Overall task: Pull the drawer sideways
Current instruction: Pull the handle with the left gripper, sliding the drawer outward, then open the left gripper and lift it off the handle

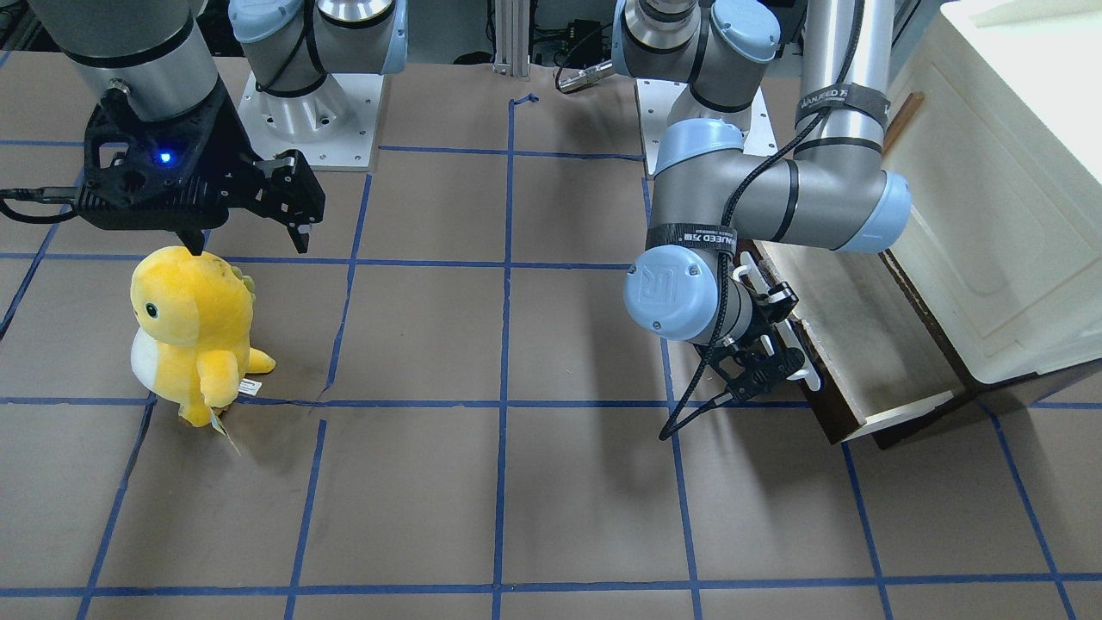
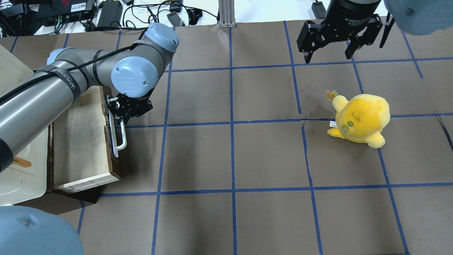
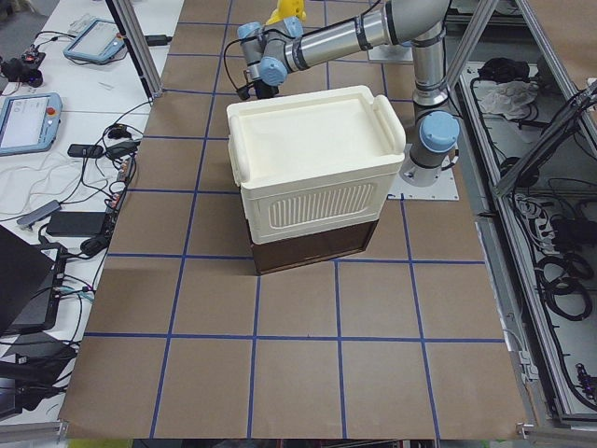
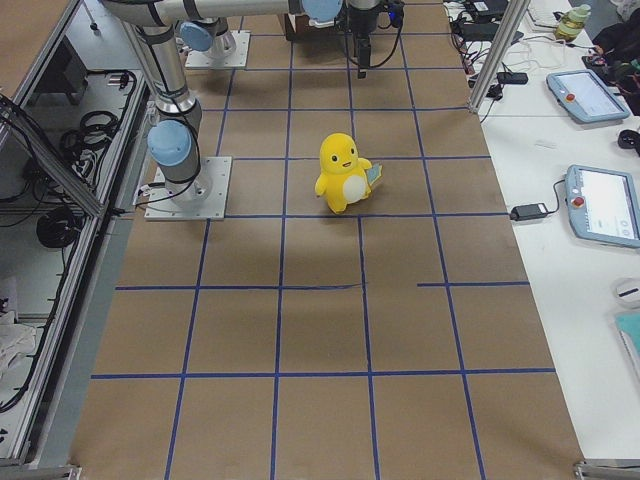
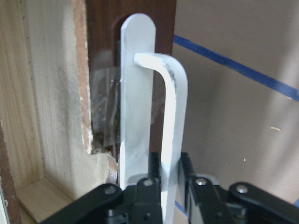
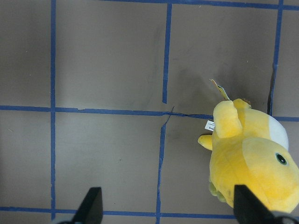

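The drawer (image 2: 79,141) stands pulled out of the cream-white cabinet (image 2: 16,180), its pale wooden inside showing. Its dark brown front (image 1: 828,413) carries a long white bar handle (image 2: 119,136). My left gripper (image 2: 122,117) is shut on that handle; in the left wrist view the handle (image 5: 170,116) runs between the two black fingers (image 5: 154,170). It also shows in the front view (image 1: 766,349). My right gripper (image 2: 329,53) is open and empty, hanging above the table far from the drawer, its fingertips (image 6: 93,205) spread wide.
A yellow plush toy (image 2: 361,118) stands on the brown table near the right gripper, also in the front view (image 1: 194,331). The cabinet (image 1: 1007,198) sits at the table's left end. Blue tape lines (image 2: 231,124) grid the table.
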{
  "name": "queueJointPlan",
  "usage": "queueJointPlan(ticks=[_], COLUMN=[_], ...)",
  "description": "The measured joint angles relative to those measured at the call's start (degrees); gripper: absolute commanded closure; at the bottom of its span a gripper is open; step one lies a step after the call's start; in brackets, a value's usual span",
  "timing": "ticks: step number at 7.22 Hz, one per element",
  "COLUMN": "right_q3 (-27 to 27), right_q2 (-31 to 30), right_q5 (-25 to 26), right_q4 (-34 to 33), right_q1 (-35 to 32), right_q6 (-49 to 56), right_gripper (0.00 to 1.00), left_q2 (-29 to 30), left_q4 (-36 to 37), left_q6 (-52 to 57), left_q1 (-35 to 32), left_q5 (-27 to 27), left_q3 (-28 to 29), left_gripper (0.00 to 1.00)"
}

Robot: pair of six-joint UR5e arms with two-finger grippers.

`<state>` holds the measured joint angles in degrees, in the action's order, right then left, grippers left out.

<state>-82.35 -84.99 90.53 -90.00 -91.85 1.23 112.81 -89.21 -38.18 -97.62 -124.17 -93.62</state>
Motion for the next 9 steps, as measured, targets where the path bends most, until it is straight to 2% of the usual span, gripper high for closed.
queueJointPlan(ticks=[5,6,7,9], right_q3=[0.0,0.0,0.0,0.0], right_q2=[0.0,0.0,0.0,0.0], right_q5=[0.0,0.0,0.0,0.0], right_q4=[0.0,0.0,0.0,0.0], right_q1=[0.0,0.0,0.0,0.0], right_q6=[0.0,0.0,0.0,0.0], right_gripper=[0.00,0.00,0.00,0.00], left_q2=[0.1,0.1,0.1,-0.5], left_q4=[-0.8,-0.9,-0.9,-0.6], left_q6=[-0.3,-0.3,-0.3,0.0], left_q1=[-1.4,-1.5,-1.6,-1.6], left_q5=[1.5,1.7,1.8,1.7], left_q3=[1.6,1.6,1.7,1.7], left_gripper=[0.74,0.32,0.00,0.00])
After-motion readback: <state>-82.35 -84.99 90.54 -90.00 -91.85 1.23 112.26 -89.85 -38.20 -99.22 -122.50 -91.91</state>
